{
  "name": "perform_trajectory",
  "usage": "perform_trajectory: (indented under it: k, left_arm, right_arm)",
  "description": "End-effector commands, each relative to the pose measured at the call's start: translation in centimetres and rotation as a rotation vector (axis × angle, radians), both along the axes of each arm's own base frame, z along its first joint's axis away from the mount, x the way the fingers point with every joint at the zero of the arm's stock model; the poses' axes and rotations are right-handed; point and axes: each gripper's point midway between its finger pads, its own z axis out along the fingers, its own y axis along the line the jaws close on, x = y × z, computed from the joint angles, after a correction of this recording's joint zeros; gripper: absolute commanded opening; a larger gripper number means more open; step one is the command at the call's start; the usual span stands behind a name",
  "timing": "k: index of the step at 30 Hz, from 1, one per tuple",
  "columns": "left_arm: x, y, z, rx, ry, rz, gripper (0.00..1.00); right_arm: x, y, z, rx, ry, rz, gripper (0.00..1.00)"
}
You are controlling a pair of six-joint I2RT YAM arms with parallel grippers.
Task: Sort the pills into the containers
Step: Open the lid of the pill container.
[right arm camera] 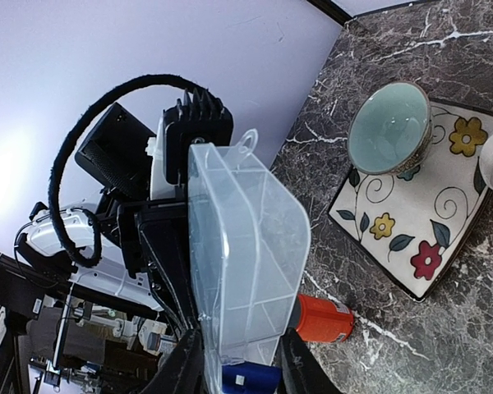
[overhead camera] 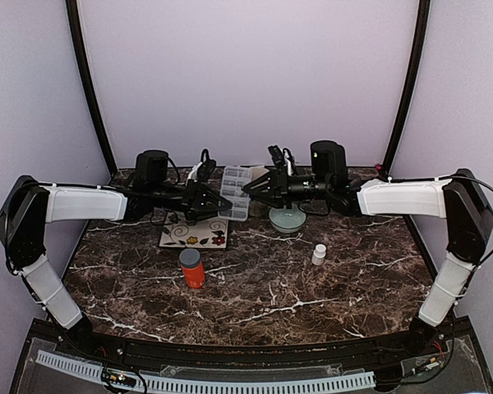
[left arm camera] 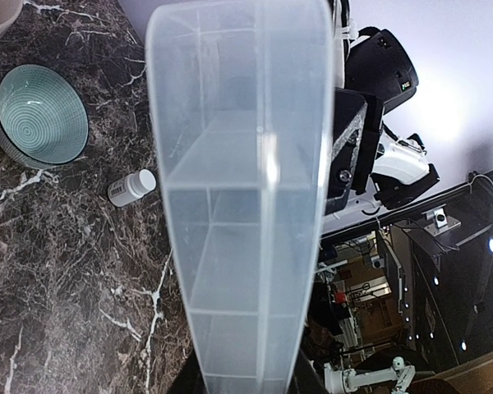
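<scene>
The clear plastic pill box (overhead camera: 235, 194), rounded at its corners, hangs in the air over the back of the dark, white-veined marble table (overhead camera: 271, 304). Its rectangular compartments (left arm camera: 230, 271) look milky and translucent. The left gripper (overhead camera: 211, 200) clamps one end, and the right gripper (right arm camera: 242, 371) holds its fingers partly open at the other. On the table stand a grey-capped orange bottle (overhead camera: 192, 268) and a small white bottle (left arm camera: 131, 188) whose label is too small to read.

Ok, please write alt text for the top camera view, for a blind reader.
The left end effector and right end effector meet at a clear box raised over the back of a dark marble table. On it sit a bowl, a floral tile, an orange bottle and a white bottle.
</scene>
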Motion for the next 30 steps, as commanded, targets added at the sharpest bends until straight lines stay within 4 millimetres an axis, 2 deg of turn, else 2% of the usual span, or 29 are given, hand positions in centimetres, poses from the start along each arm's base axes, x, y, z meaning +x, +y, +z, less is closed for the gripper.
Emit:
perform_trajectory:
  k: [1, 3, 6, 16, 30]
  left_arm:
    - [0.7, 0.0, 0.8, -0.004, -0.042, 0.022, 0.00]
    - [0.7, 0.0, 0.9, -0.001, -0.044, 0.025, 0.00]
    - [0.7, 0.1, 0.9, 0.003, -0.047, 0.032, 0.00]
    - [0.6, 0.2, 0.8, 0.010, -0.048, 0.043, 0.00]
    - [0.2, 0.4, 1.1, 0.002, -0.052, 0.037, 0.00]
  right_arm:
    - [-0.9, -0.2, 2.2, 0.042, -0.056, 0.020, 0.29]
    - [-0.9, -0.3, 2.5, 0.045, -0.061, 0.016, 0.29]
    - [-1.3, -0.7, 1.5, 0.028, -0.042, 0.012, 0.29]
    - [-1.8, -1.3, 1.7, 0.024, -0.047, 0.000, 0.29]
    - [-1.5, -0.5, 0.5, -0.028, -0.042, 0.001, 0.26]
